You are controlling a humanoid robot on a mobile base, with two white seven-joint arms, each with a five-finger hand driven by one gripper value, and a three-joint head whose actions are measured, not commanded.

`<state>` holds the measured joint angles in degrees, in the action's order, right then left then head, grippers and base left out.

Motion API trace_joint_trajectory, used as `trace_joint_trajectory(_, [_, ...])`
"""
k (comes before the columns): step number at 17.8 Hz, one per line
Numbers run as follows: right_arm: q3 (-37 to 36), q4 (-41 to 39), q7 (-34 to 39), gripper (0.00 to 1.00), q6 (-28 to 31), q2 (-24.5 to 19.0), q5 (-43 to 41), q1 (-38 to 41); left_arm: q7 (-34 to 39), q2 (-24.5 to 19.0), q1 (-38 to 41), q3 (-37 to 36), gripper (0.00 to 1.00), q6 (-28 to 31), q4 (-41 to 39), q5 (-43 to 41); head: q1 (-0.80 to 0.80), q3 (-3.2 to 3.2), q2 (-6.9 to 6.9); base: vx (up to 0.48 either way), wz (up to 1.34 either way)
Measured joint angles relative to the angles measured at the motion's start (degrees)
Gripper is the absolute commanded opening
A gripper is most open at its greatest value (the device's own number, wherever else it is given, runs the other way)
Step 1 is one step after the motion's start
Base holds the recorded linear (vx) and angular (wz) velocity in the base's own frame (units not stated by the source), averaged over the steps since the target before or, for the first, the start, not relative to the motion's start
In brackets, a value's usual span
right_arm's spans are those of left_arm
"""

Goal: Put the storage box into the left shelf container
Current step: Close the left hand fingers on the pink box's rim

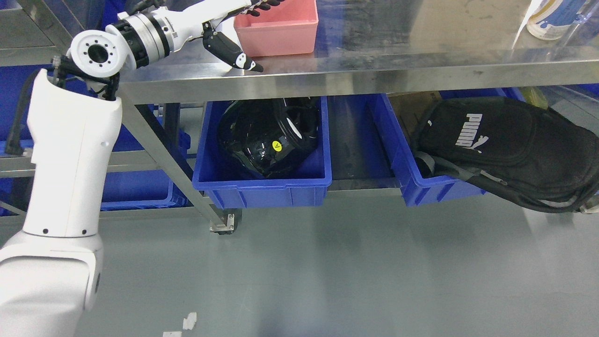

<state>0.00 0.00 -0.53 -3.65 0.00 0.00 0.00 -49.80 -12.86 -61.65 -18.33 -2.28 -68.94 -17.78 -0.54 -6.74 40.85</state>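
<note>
Left hand (241, 28) is beside the pink storage box (281, 30) on the steel tabletop (398, 70). Below, a black bag (505, 145) lettered "PUMA" overhangs one blue bin (421, 182); another blue bin (262, 185) holds black gear.

A: What colour is the box (277, 29) at the top of the picture?
B: Pink. The arm (70, 154) on the left is white, with black fingers (231, 51).
A: And under the shiny grey table (374, 70)?
B: Two blue bins (262, 187), the left one with a black thing and a yellow sticker (277, 146). On the right, a black bag (505, 150) with white letters. The floor (351, 271) is grey.
</note>
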Motion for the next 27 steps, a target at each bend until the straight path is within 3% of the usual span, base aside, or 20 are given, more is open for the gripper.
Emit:
trace_joint_trajectory(4, [0.0, 0.0, -0.1, 1.00, 0.0, 0.0, 0.0, 0.0, -0.2, 2.4, -2.4, -0.8, 0.85, 0.1, 4.2, -2.8, 0.00, 0.00, 0.00, 0.000, 0.00])
trace_joint_trajectory(10, [0.0, 0.0, -0.2, 1.00, 0.0, 0.0, 0.0, 0.0, -1.4, 5.7, -6.0, -1.4, 0.57, -0.2, 10.8, -6.1, 0.00, 0.00, 0.00, 0.000, 0.00])
trace_joint_trajectory(12, [0.0, 0.0, -0.2, 1.00, 0.0, 0.0, 0.0, 0.0, -1.7, 6.6, -6.6, -1.5, 0.43, -0.3, 12.5, -6.5, 0.00, 0.00, 0.00, 0.000, 0.00])
trace_joint_trajectory(16, [0.0, 0.0, -0.2, 1.00, 0.0, 0.0, 0.0, 0.0, -1.8, 8.0, -7.4, -0.9, 0.04, -0.9, 15.3, -7.0, 0.00, 0.00, 0.00, 0.000, 0.00])
trace_joint_trajectory(17, [0.0, 0.0, -0.2, 1.00, 0.0, 0.0, 0.0, 0.0, -1.9, 8.3, -7.5, -0.5, 0.01, -1.3, 15.9, -7.0, 0.00, 0.00, 0.00, 0.000, 0.00])
trace_joint_trajectory(24, [0.0, 0.0, -0.5, 1.00, 0.0, 0.0, 0.0, 0.0, -0.5, 10.4, -6.9, 5.4, 0.00, -9.5, 20.2, -6.2, 0.00, 0.00, 0.00, -0.007, 0.04])
trace_joint_trajectory(27, [0.0, 0.0, -0.5, 1.00, 0.0, 0.0, 0.0, 0.0, 0.4, 11.0, -6.6, 8.7, 0.00, -9.7, 21.6, 0.1, 0.00, 0.00, 0.00, 0.000, 0.00])
